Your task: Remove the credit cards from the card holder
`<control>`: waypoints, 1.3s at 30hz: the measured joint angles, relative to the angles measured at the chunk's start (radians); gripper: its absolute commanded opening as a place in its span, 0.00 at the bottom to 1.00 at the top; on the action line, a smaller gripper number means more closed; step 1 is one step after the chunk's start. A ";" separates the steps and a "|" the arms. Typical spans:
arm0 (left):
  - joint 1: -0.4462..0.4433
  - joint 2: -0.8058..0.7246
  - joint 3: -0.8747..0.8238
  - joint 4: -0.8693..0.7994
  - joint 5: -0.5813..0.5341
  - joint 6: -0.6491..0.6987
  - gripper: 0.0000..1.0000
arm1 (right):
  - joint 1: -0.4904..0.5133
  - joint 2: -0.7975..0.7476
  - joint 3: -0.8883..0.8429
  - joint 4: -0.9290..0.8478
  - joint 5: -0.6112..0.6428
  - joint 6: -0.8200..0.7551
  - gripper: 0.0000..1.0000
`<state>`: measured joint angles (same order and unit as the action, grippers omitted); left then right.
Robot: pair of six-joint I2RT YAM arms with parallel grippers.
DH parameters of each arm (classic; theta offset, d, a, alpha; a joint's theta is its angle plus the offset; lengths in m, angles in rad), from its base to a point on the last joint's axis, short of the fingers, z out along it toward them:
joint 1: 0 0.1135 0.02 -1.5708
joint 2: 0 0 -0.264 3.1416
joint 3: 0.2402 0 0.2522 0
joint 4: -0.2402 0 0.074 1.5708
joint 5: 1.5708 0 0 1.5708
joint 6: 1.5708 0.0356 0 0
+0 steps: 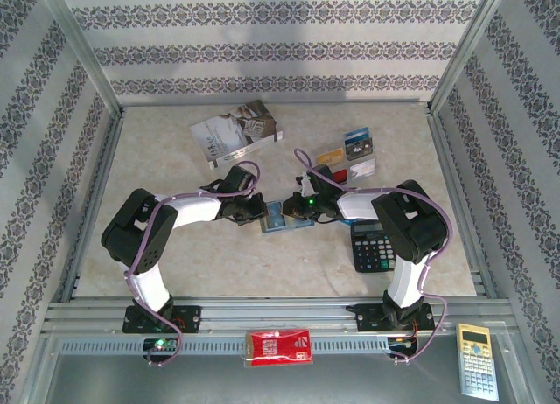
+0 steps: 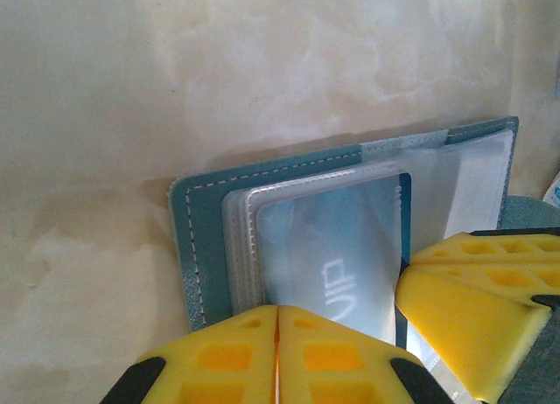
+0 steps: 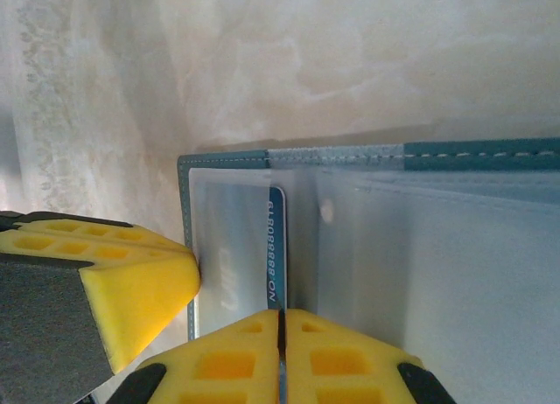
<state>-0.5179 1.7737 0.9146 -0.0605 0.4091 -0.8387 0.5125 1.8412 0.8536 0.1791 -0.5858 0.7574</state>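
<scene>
Right now I see the card holder (image 1: 274,217) lying open on the counter (image 1: 175,255), near the calculator (image 1: 374,245), to its left. My left fingers (image 2: 227,356) and right fingers (image 3: 337,360) are each pressed together over its clear sleeves; I cannot tell whether they pinch anything. One blue card (image 3: 276,247) sits sleeved. Loose cards (image 1: 350,155) lie beyond the calculator.

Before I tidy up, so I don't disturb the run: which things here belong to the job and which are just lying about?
In the job: blue-grey folding card holder, blue card in its clear sleeve, loose cards on the table.
Lying about: grey-white book, black calculator, red packet, beige calculator.
</scene>
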 measured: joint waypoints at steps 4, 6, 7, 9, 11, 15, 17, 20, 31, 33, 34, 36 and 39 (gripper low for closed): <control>0.000 0.000 0.000 -0.001 -0.003 0.005 0.08 | 0.000 -0.003 -0.010 0.014 0.000 0.000 0.08; 0.000 0.000 0.000 -0.001 -0.003 0.008 0.08 | 0.000 -0.005 -0.011 0.016 0.000 -0.001 0.05; 0.000 0.000 0.000 -0.001 -0.003 0.009 0.08 | 0.000 -0.006 -0.012 0.016 0.000 -0.001 0.05; 0.000 0.000 0.000 -0.002 -0.003 0.012 0.08 | 0.000 -0.010 -0.013 0.016 0.000 -0.001 0.04; 0.000 0.000 0.001 -0.003 -0.004 0.016 0.08 | 0.000 -0.014 -0.015 0.016 0.000 -0.002 0.04; 0.000 0.000 0.002 -0.004 -0.004 0.023 0.08 | 0.000 -0.019 -0.023 0.016 0.000 -0.004 0.03; 0.000 0.000 0.006 -0.011 -0.005 0.026 0.10 | 0.000 -0.023 -0.025 0.016 0.001 -0.005 0.03; 0.000 0.000 0.007 -0.018 -0.012 0.028 0.12 | 0.000 -0.036 -0.032 0.015 0.011 -0.006 0.03; 0.001 -0.001 0.016 -0.045 -0.022 0.046 0.15 | 0.000 -0.069 -0.045 -0.013 0.068 -0.024 0.01; 0.001 -0.004 0.029 -0.068 -0.023 0.055 0.17 | 0.000 -0.073 -0.045 -0.020 0.076 -0.027 0.01; 0.001 -0.007 0.035 -0.081 -0.022 0.062 0.18 | 0.000 -0.076 -0.045 -0.023 0.080 -0.028 0.00; 0.001 -0.014 0.050 -0.107 -0.020 0.077 0.20 | 0.000 -0.079 -0.045 -0.032 0.085 -0.031 0.01; 0.001 -0.023 0.074 -0.122 0.005 0.092 0.20 | 0.000 -0.080 -0.045 -0.041 0.089 -0.031 0.01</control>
<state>-0.5171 1.7508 0.9890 -0.1829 0.4145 -0.7467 0.5129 1.7615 0.8085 0.1383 -0.4973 0.7261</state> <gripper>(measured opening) 0.200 0.050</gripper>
